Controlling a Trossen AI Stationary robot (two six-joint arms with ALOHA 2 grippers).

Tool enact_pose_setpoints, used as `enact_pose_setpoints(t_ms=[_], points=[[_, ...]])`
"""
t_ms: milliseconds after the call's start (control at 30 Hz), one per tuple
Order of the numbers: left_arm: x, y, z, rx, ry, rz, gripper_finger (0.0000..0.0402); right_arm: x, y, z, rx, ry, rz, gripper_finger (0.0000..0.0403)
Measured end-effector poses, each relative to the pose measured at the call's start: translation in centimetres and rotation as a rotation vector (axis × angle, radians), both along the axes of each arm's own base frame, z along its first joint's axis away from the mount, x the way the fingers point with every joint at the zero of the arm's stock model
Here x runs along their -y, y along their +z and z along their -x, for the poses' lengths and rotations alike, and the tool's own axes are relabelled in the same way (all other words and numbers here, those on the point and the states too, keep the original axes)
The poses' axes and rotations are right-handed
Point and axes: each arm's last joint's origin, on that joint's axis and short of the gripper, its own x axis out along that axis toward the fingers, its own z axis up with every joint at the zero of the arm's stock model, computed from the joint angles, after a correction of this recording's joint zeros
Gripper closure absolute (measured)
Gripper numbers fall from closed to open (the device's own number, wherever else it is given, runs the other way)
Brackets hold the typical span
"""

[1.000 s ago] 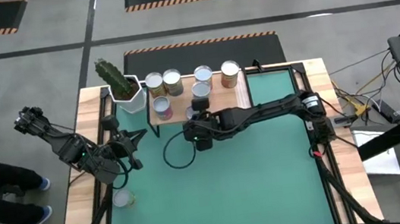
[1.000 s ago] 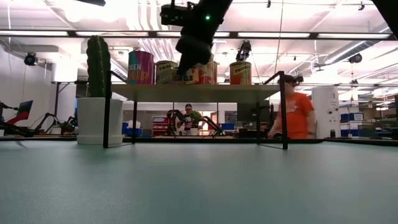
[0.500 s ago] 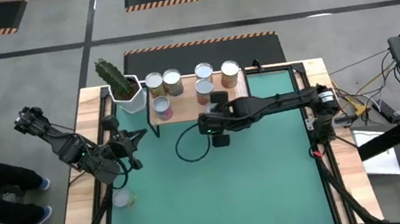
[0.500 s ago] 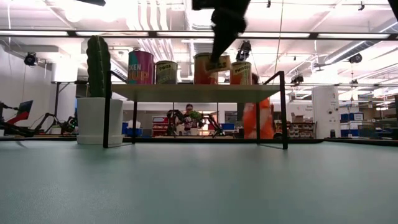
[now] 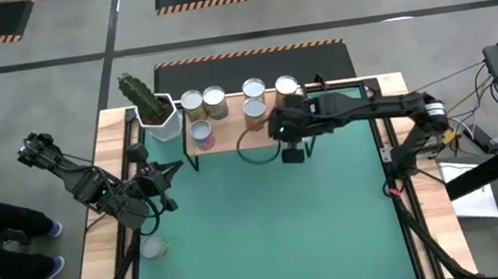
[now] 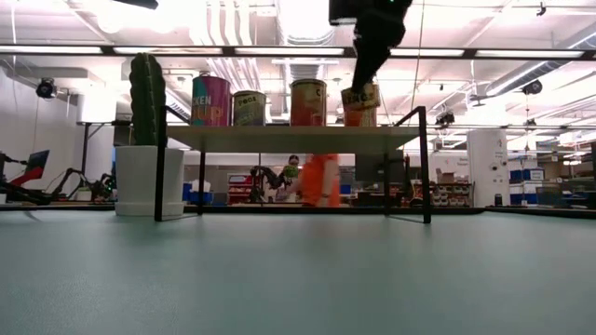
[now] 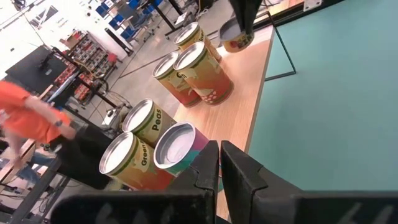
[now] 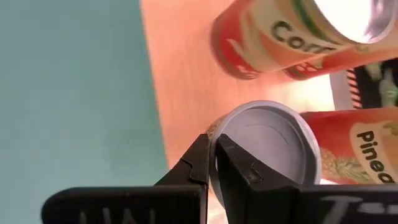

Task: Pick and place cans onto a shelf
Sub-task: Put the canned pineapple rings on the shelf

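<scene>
Now the right gripper (image 5: 287, 127), fingers closed on the rim of a can, hovers over the low light-wood shelf (image 5: 230, 137) just beside an orange-labelled silver-topped can (image 5: 255, 112), while the left gripper (image 5: 161, 185), also closed, waits apart.

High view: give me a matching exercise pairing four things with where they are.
1 cactus pot
2 lone can
3 right gripper
4 left gripper

A over the shelf's right end
B standing on the table, off the shelf
C beside the shelf's left end
D at the table's left side, pointing toward the shelf

Pairs: 1-C, 2-B, 3-A, 4-D
</scene>
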Motion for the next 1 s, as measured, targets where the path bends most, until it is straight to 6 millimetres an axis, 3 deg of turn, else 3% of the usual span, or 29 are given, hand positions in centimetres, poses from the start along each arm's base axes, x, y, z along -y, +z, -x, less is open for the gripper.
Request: enact_pose_setpoints(t_ms=[200,400,800,1000], points=[[0.0,0.0,0.0,0.000,0.000,0.000,0.0402,2.3,-1.8,1.9,0.095,-0.023,-0.036,0.0394],[0.0,0.0,0.0,0.000,0.000,0.000,0.0402,3.0,-2.9,3.4,0.105,-0.054,-0.033,0.0394],[0.0,0.0,0.0,0.000,0.000,0.000,0.0402,3.0,-3.6,3.3,0.112,-0.062,-0.064,0.0391],[0.0,0.0,0.0,0.000,0.000,0.000,0.0402,3.0,-3.6,3.3,0.117,-0.070,-0.071,0.0344]])
